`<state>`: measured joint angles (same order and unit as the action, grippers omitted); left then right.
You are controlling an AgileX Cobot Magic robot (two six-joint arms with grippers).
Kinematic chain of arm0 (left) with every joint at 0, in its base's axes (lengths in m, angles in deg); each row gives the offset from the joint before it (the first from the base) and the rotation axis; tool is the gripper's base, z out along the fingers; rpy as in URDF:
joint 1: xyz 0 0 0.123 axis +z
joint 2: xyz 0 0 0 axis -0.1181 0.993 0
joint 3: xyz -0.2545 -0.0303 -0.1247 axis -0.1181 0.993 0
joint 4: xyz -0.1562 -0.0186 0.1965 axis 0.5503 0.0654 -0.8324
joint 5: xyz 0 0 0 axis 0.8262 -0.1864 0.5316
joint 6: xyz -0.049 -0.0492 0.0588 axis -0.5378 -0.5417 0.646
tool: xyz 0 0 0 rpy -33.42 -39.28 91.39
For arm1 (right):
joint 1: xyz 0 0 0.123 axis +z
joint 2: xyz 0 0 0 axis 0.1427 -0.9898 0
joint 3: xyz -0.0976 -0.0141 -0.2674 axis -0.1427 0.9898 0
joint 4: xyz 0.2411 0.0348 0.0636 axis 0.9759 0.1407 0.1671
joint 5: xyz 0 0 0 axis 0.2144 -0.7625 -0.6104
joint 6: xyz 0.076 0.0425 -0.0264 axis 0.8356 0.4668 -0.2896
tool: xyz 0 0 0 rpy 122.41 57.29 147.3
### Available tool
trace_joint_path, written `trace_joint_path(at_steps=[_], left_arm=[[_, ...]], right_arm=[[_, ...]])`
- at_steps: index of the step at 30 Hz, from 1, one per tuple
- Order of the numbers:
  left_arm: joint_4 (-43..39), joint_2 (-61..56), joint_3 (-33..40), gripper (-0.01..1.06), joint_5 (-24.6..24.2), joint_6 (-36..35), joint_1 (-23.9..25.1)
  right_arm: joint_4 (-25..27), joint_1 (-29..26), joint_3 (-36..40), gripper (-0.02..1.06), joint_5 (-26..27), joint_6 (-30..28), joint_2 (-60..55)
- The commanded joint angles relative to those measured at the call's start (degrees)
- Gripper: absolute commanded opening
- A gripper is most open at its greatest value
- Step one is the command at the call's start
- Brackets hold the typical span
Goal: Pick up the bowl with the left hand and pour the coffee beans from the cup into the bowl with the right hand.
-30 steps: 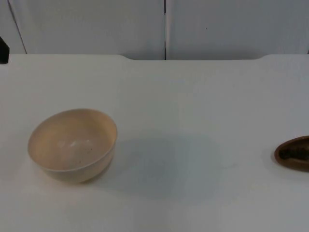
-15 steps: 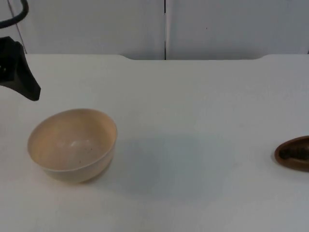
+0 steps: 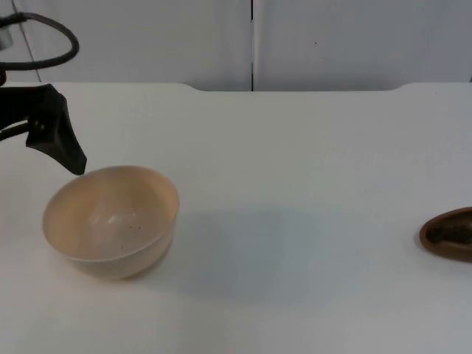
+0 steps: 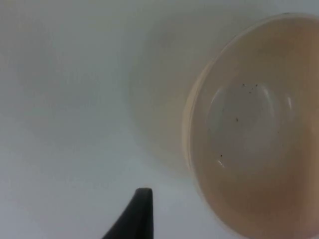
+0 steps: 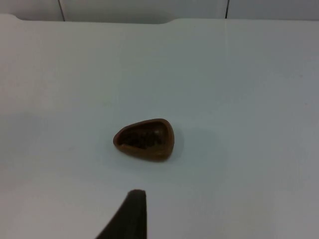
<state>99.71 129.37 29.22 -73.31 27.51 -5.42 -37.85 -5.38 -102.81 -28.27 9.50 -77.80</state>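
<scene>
Left gripper (image 3: 70,155) hovering at about 10 o'clock of the beige bowl (image 3: 110,220), just beside its rim, not touching; jaw state impossible to tell. Right gripper (image 5: 130,211) high above the table (image 3: 295,147), looking down on the brown cup (image 5: 144,139) from well apart; open or closed, cannot tell.

Judged barely begun: bowl not yet grasped or lifted, cup untouched, nothing poured.

Bowl upright at 9 o'clock of the table, empty but for a few dark specks (image 4: 234,119) on the bottom. Cup at 3 o'clock by the edge of the top view, well apart from the bowl, dark coffee beans (image 5: 142,141) inside.
</scene>
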Motion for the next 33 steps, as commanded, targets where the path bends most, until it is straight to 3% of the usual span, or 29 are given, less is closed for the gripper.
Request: trace_joint_path(at_steps=[1,10,16,33], left_arm=[[1.80,1.60,-0.93,1.05,-0.01,1.39,-0.12],[6.69,8.09,-3.43,1.05,-0.50,6.78,0.10],[14.22,10.82,-3.54,1.05,-0.76,12.21,3.68],[10.04,14.99,-3.42,1.05,3.42,12.36,4.51]], right_arm=[[-0.40,-0.33,0.32,1.05,0.04,-0.26,0.26],[-0.40,-0.33,0.32,1.05,0.04,-0.26,0.26],[-0.40,-0.33,0.32,1.05,0.04,-0.26,0.26],[-0.40,-0.33,0.32,1.05,0.04,-0.26,0.26]])
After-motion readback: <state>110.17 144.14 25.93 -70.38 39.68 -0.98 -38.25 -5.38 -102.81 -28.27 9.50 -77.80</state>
